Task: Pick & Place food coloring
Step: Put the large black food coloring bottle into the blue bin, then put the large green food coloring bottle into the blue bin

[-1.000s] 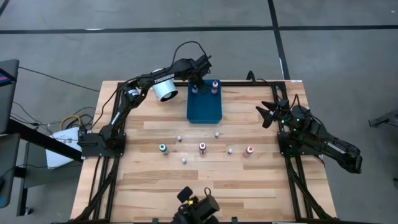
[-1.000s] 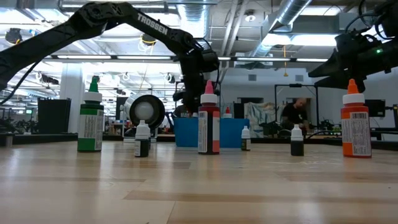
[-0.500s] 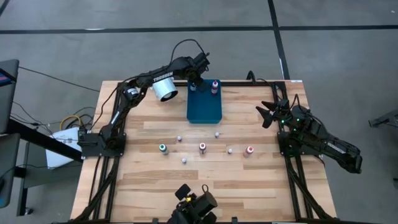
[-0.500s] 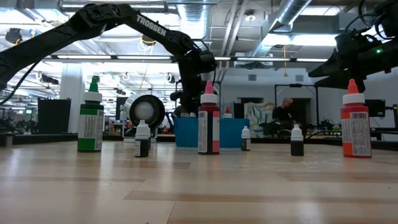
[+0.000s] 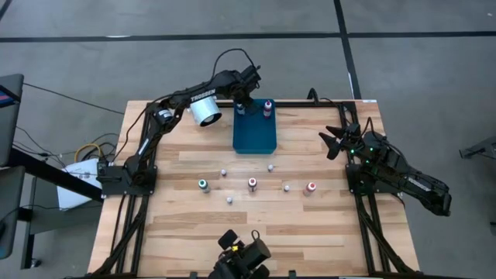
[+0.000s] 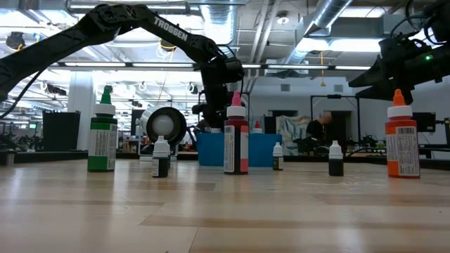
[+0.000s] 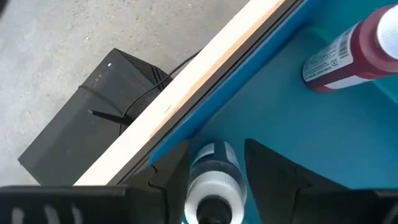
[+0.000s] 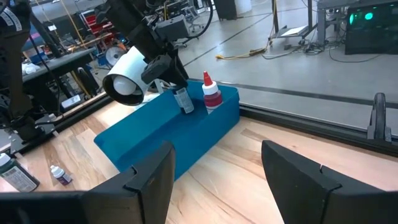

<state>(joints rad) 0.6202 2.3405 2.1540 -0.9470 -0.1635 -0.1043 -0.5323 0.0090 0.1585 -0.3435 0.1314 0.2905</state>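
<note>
Left gripper (image 7: 214, 180) fingers had parted since the earlier frame, flanking blue-topped bottle (image 7: 212, 177) in tray (image 5: 255, 133) at counter's (image 5: 186, 225) twelve o'clock, right gripper (image 5: 332, 142) spread wide, idle at three o'clock.

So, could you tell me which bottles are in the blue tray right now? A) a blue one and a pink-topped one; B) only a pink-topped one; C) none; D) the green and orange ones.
A: the blue bottle stands in the blue tray between the left gripper's fingers, with the pink-topped bottle beside it.
</note>
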